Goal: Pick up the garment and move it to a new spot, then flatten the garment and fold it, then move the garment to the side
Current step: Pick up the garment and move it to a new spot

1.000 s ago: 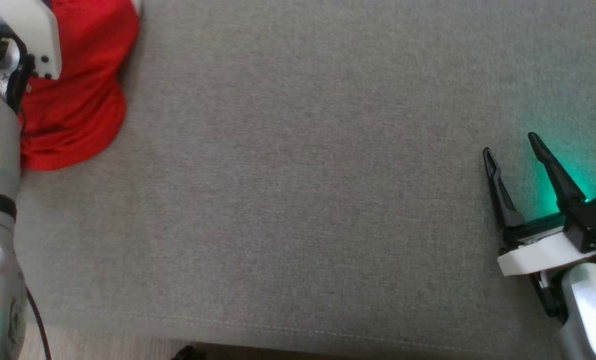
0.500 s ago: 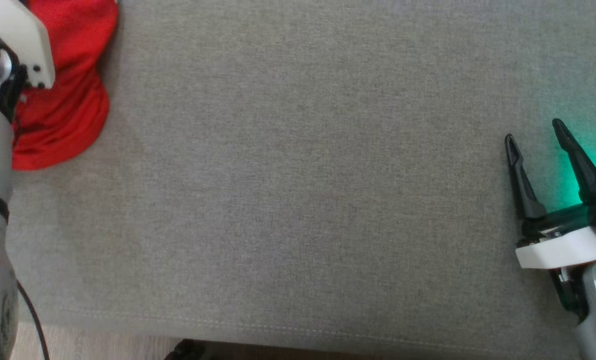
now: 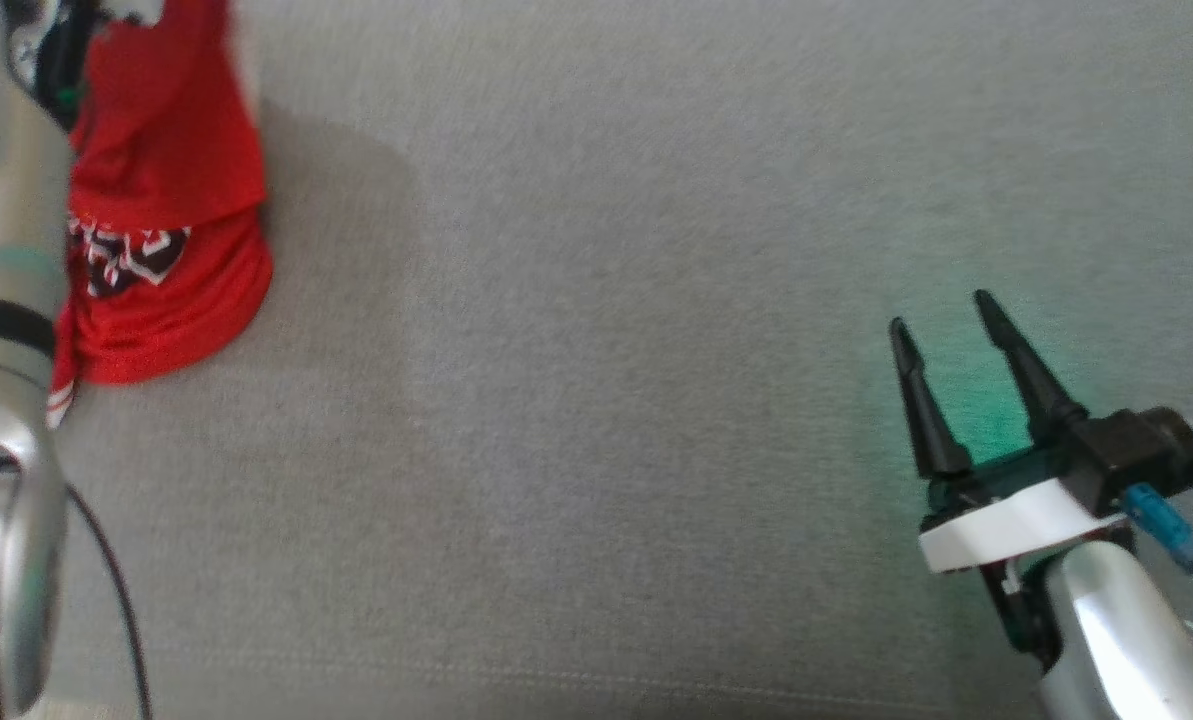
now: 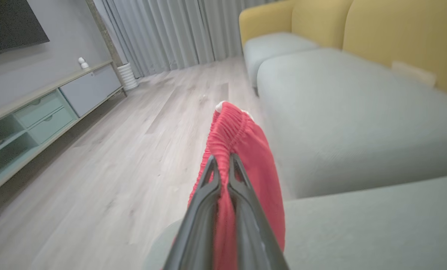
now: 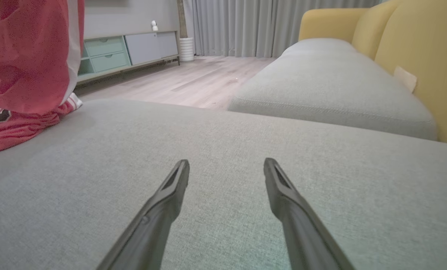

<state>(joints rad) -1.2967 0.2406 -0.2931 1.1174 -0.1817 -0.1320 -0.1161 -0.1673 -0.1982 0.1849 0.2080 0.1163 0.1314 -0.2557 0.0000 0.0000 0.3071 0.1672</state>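
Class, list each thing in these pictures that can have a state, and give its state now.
red garment, partly lifted, lower end bunched on the grey cushion.
left gripper, shut on the red garment's gathered edge.
right gripper, open, holding nothing.
cabinet drawers, closed.
curtains, drawn.

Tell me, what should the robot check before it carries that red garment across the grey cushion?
1. Is the left gripper shut on the red garment? ok.
2. Is the garment wholly off the grey cushion? not ok, its lower folds lie on it.
3. Is the right gripper open and holding nothing? ok.
4. Is there bare cushion between the garment and the right gripper for a new spot? ok.
5. Is the grip firm enough for the whole weight? cannot tell.
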